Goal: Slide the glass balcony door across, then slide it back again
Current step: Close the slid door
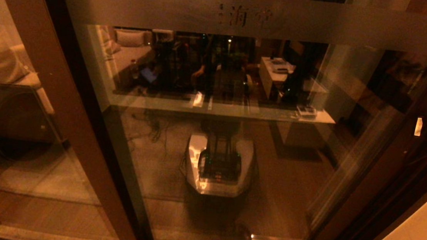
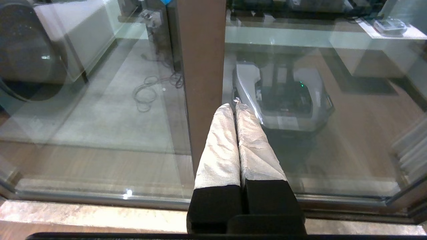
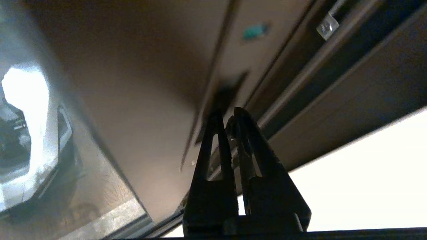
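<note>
Glass balcony door [image 1: 227, 144] is seen upright, long axis vertical, its face turned flat toward the robot and filling most of the head view. A clear pane is set in a dark brown frame, and a frosted horizontal band [image 1: 245, 16] with Chinese characters is carried across the top. The robot's own base and a lit room are reflected in the pane. The door's left stile [image 1: 81, 124] is overlapped beside a second brown-framed glass panel [image 1: 12, 125] without lettering, behind which a dark round-fronted appliance [image 2: 23, 60] is seen. A metal floor track [image 2: 100, 196] runs under the door's bottom edge.

Right gripper [image 3: 230, 116] is held at the door's right stile [image 3: 233, 60], the brown frame edge away from the unlettered panel. Its dark fingers [image 3: 213, 140] are pressed nearly together, tips pointed at the stile close by a dark recess; contact with the frame cannot be told. The right arm's cabling is glimpsed against that same stile in the head view.

Left gripper [image 2: 235, 105] is parked low in front of the door's left stile [image 2: 200, 66], well short of it. Its cloth-wrapped fingers [image 2: 220, 143] are pressed together on nothing, pointed toward the glass.
</note>
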Controlling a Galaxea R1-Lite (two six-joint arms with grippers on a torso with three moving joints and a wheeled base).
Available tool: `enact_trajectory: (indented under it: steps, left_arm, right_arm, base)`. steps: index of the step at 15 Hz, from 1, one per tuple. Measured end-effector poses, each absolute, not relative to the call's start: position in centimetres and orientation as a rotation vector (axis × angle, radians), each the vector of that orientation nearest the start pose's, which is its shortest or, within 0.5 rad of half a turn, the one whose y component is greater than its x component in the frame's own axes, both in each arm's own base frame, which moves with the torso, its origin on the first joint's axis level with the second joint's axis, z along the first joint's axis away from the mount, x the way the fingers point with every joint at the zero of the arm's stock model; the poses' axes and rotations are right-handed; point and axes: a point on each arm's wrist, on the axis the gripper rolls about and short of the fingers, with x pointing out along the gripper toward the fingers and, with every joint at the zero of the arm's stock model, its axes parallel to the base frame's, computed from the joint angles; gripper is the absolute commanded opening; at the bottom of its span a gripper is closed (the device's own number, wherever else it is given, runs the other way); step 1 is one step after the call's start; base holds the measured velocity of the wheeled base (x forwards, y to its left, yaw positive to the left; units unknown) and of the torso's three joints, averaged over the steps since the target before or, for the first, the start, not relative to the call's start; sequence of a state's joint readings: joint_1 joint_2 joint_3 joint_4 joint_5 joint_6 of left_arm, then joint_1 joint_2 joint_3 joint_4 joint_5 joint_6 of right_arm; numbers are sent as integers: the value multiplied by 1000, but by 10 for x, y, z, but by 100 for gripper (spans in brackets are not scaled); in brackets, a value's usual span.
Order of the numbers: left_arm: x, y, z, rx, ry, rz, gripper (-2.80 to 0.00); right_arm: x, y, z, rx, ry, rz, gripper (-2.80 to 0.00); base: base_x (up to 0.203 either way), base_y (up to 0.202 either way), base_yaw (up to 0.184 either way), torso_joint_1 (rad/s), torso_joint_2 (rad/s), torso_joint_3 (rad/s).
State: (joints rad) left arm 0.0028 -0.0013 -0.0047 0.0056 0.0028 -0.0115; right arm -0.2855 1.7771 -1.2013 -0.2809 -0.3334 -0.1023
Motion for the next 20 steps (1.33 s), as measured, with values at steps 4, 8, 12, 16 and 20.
enact_trajectory:
  steps: [4,8,12,16,20]
  left_arm:
    - [-23,0,76,-12,0,5,-280]
    - [-23,0,76,-11,0,6,-280]
    - [-23,0,76,-12,-1,6,-280]
    - [-23,0,76,-12,0,5,-280]
    - [-23,0,76,-11,-1,5,-280]
  right_arm:
    - [337,-107,227,-103,344,-598,-280]
    - [340,-108,225,-103,348,-598,-280]
    - [345,-113,226,-103,347,-608,-280]
    - [346,-119,226,-101,346,-619,-280]
    - [346,-123,226,-100,340,-632,-280]
  base:
    - [0,0,0,0,0,0]
    - [0,0,0,0,0,0]
    - [0,0,0,0,0,0]
    - [0,0,0,0,0,0]
    - [0,0,0,0,0,0]
